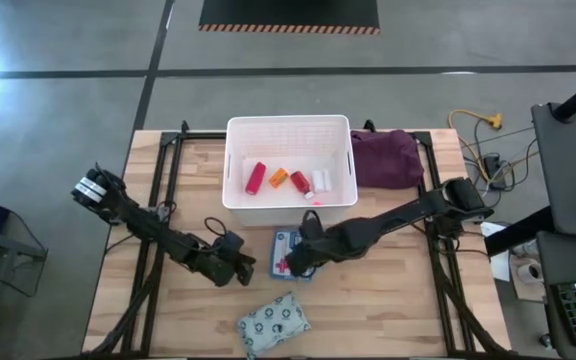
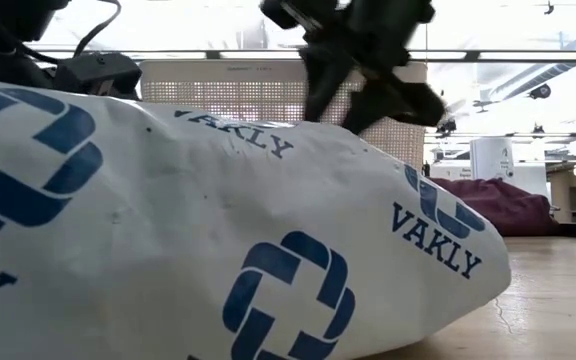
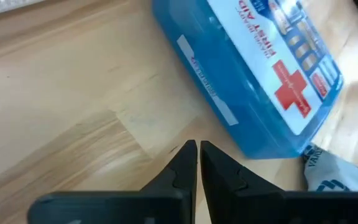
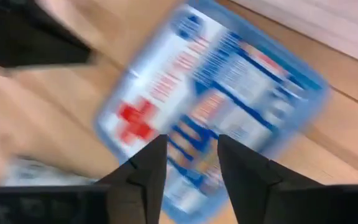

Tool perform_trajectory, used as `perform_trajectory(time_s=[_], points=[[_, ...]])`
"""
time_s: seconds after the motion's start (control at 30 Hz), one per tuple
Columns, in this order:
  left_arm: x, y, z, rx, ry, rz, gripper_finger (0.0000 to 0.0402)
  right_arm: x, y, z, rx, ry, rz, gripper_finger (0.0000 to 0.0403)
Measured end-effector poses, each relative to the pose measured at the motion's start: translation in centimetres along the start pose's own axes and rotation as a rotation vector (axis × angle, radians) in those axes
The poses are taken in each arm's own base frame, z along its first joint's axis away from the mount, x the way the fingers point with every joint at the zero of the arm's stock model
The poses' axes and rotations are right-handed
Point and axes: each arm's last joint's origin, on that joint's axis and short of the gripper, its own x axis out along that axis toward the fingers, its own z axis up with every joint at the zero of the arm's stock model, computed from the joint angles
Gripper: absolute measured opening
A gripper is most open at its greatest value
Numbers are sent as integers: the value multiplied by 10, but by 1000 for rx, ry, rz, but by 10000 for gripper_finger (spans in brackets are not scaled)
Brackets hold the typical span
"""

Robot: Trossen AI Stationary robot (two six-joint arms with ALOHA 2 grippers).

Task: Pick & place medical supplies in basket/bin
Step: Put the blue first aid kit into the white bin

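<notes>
The blue-white first-aid box (image 1: 285, 242) (image 3: 260, 74) (image 4: 229, 81) lies flat on the table, red cross up, just in front of the white lattice basket (image 1: 288, 122) (image 2: 258, 95). My right gripper (image 1: 294, 264) (image 4: 191, 146) hovers over the box's near end, open, pointing down. My left gripper (image 1: 240, 268) (image 3: 198, 149) sits low beside the box's left side, shut, a short gap from it. The grey patterned pouch (image 1: 273, 322) (image 2: 218, 230) lies near the table's front edge. Red tubes, an orange vial, white bottles and a pink block lie in the basket.
A purple cloth bundle (image 1: 386, 158) (image 2: 498, 205) lies right of the basket at the far edge. Bare wood lies left of the basket and right of the box. Off the table's right side stand cables and dark equipment.
</notes>
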Motion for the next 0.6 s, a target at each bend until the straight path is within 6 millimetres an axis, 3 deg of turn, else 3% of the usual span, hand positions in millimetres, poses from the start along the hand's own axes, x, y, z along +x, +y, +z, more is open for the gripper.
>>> perform_trajectory(time_s=[0.13, 0.27, 0.43, 0.6], points=[[1, 1, 1, -6, -10, -2, 3, 3, -6, -16, 18, 35, -73, 140], [3, 8, 1, -11, -16, 1, 3, 8, -11, -23, 71, 46, -135, 115], [3, 4, 4, -101, -59, -152, 3, 19, -21, -33, 92, 112, -170, 89], [1, -2, 8, -124, -95, -247, 3, 23, -37, -38, 137, 164, -221, 98]])
